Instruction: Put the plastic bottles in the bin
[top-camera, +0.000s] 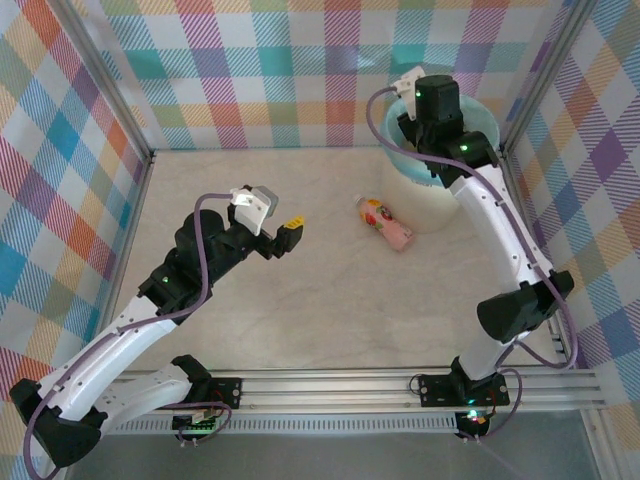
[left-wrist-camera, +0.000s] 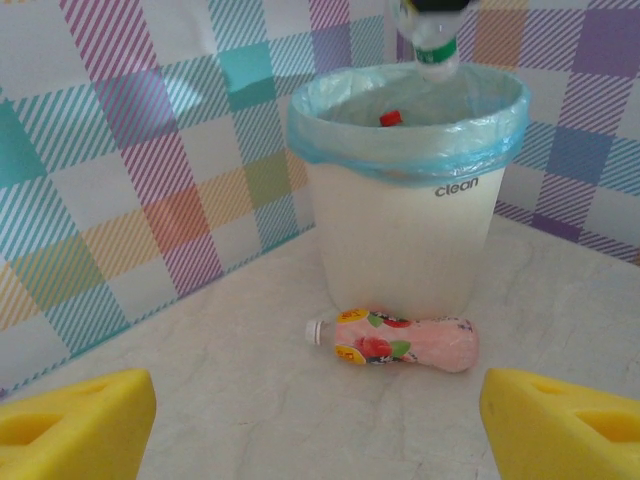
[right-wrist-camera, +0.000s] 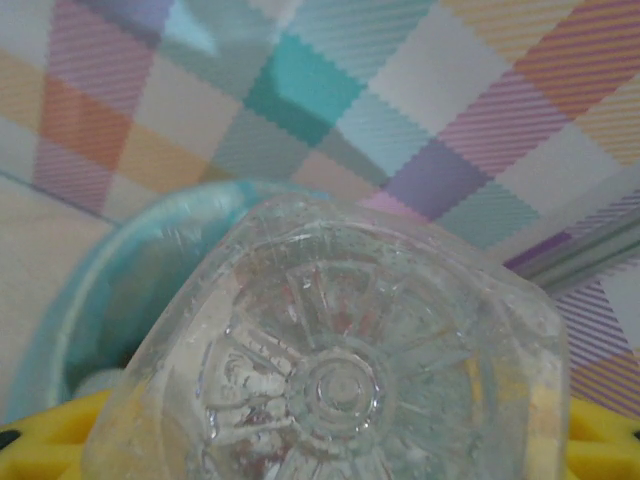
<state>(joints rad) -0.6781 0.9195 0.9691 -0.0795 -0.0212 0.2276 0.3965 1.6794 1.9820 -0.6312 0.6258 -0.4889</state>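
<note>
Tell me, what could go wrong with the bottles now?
The clear bottle hangs above the bin; dropped off-centre, it might hit the rim and bounce out. The pink bottle lies on its side beside the bin and could roll away if the open left hand nudges it.

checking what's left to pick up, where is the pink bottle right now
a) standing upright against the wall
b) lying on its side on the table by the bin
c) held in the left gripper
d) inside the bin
b, the pink bottle lies on its side on the table, close beside the bin.
</note>
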